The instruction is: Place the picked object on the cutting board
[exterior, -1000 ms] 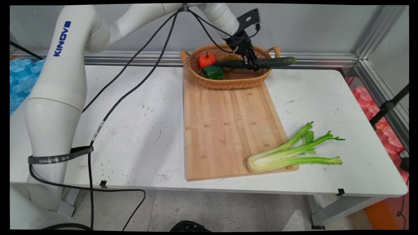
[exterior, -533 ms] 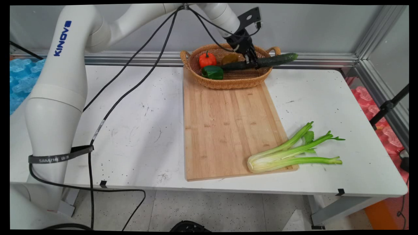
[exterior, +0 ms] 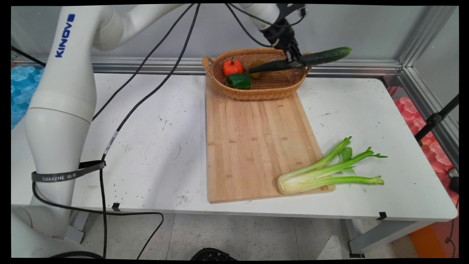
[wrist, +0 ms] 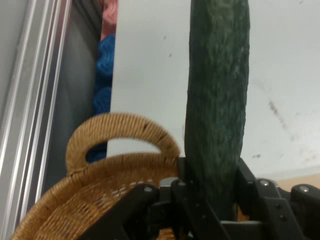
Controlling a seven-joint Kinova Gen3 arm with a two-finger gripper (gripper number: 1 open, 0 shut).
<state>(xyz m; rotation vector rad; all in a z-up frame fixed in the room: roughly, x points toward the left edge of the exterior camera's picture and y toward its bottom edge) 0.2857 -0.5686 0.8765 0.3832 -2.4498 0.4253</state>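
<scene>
Gripper [exterior: 294,63]: my black two-finger unit, closed on the cucumber with a finger pressed to each side of it; it hangs above the basket's right end.
Cucumber [exterior: 306,59]: dark green, long, held near its middle and tilted, right end high over the table's back edge, left end low above the basket interior. In the hand view it runs straight up from between the fingers [wrist: 245,172].
Change: against the two earlier main views I log the cucumber as higher and further right, with a steeper tilt; a second ago it lay nearly level, low across the basket. I read this as lifted clear of the basket's contents.
Arm pose: wrist near the picture's top edge, reaching in from upper left, gripper pointing down and slightly right; black cables trail from it.
Basket [exterior: 220,62]: wicker, oval, handles at both ends, standing on the far end of the cutting board.
Basket contents: small red-orange bell pepper, green pepper [exterior: 238,81], brownish item [exterior: 255,68] partly hidden behind the cucumber.
Cutting board [exterior: 253,146]: bamboo, mostly bare.
Celery [exterior: 326,170]: base on the board's near right corner, stalks reaching onto the table [exterior: 366,110].
</scene>
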